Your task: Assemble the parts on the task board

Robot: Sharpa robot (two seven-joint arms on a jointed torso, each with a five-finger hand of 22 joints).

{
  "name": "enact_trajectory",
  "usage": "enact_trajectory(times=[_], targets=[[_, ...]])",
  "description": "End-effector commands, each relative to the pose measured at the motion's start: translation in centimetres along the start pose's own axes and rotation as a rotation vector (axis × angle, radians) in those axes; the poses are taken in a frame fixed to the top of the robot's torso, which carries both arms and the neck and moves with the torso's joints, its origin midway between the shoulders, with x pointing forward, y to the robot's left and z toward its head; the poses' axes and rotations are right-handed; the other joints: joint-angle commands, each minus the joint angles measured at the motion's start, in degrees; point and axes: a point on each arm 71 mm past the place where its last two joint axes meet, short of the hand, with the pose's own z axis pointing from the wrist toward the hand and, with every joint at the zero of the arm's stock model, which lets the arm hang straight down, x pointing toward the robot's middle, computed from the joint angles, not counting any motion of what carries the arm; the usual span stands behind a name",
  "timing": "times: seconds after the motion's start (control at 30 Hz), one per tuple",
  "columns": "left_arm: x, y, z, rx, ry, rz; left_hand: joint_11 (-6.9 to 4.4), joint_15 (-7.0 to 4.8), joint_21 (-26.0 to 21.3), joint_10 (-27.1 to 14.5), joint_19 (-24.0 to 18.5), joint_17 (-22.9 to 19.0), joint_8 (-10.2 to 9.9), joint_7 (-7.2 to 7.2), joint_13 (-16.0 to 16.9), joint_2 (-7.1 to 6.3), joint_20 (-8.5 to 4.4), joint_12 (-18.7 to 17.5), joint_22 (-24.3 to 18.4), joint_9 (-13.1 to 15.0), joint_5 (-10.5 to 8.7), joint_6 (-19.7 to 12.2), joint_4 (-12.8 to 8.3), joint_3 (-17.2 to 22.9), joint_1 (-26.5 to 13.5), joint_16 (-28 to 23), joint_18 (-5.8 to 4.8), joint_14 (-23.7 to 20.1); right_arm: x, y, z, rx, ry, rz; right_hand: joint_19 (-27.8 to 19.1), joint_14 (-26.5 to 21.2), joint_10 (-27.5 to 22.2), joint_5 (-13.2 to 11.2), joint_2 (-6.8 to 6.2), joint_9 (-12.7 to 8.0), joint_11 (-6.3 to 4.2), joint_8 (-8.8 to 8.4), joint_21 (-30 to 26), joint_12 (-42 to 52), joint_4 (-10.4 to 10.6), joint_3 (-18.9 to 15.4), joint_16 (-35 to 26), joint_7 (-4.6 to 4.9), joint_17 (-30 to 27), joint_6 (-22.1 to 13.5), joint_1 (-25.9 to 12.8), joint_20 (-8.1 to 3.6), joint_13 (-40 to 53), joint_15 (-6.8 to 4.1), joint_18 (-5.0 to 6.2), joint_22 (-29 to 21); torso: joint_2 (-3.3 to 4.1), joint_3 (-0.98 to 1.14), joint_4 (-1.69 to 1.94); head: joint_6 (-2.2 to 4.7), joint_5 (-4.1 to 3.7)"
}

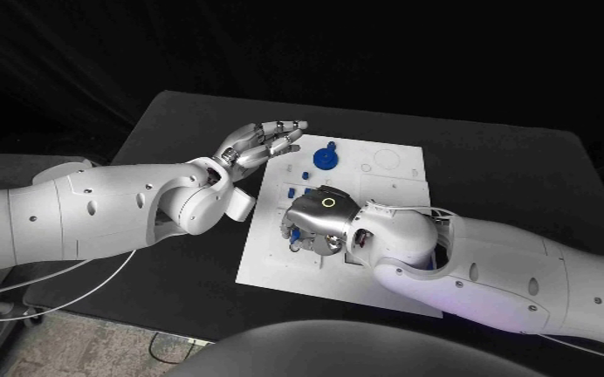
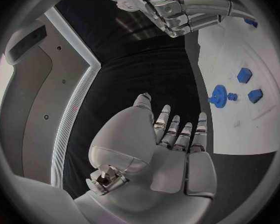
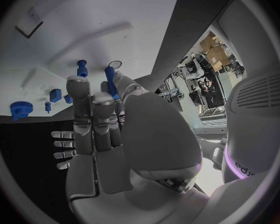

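Two hands were over the table, doing different work. The right hand (image 1: 325,220) hung low over the near middle of the task board (image 1: 378,285), and in its wrist view a slim blue peg (image 3: 110,81) was pinched upright between its fingertips (image 3: 78,86), tip toward the white plate; judging by that pose, it was being lined up for a socket there. Beside the peg a shorter blue pin (image 3: 82,68) stood in the board, so the held piece probably belonged in a neighbouring hole. The left hand (image 1: 258,144) hovered above the board's far left corner, palm flat, fingers straight and apart, gripping nothing; it seemed parked clear so as not to block the other's work. Just beside its fingertips lay the blue gear (image 1: 325,159) on the board's far part, with two small blue blocks (image 2: 243,75) close by, untouched. Several parts were loose yet, so the assembly looked early to midway
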Motion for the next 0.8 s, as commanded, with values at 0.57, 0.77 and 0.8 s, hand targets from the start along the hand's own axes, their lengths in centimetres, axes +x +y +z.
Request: enact_trajectory(times=[0.57,0.77,0.8], targets=[[0.46,0.07,0.35,0.003,0.022,-0.016,0.07,0.47,-0.15,0.28,-0.01,0.12,0.4,-0.22,0.05,0.53,-0.03,0.2,0.42,0.04,1.14,0.42,-0.19,0.03,0.69,0.42,-1.15,0.47,0.45,0.2,-0.36,-0.004,0.027,0.011,-0.58,-0.56,3.22,-0.41,-0.64,-0.2,-2.88,-0.59,-0.76,0.59,0.06,0.35,-0.65,0.03,-0.67,-0.62,-0.02,-0.02,0.44,0.03,0.46,3.94,0.01,-0.03,0.03,0.0,0.57],[0.46,0.15,0.45,-0.001,0.026,-0.018,0.07,0.51,0.01,0.26,0.3,0.12,0.43,-0.22,0.05,0.57,-0.02,0.19,0.81,0.04,1.21,0.44,-0.17,0.07,0.78,0.45,-1.12,0.5,0.63,0.11,-0.54,0.003,0.035,0.014,-0.69,-0.66,3.2,-0.43,-0.68,-0.22,-2.88,-0.63,-1.22,0.58,0.04,0.36,-0.95,0.03,-1.01,-0.66,-0.02,-0.01,0.44,0.04,0.52,3.85,0.01,0.0,0.02,0.0,0.62],[0.48,0.16,0.48,-0.002,0.028,-0.018,0.07,0.52,0.02,0.25,0.33,0.12,0.43,-0.21,0.04,0.58,-0.02,0.18,0.84,0.04,1.22,0.43,-0.17,0.07,0.79,0.45,-1.12,0.51,0.65,0.1,-0.56,0.005,0.036,0.014,-0.76,-0.72,3.21,-0.43,-0.68,-0.22,-2.88,-0.64,-1.54,0.58,0.04,0.38,-1.1,0.04,-1.18,-0.67,-0.02,-0.01,0.45,0.04,0.56,3.79,0.02,0.0,0.02,0.0,0.58]])
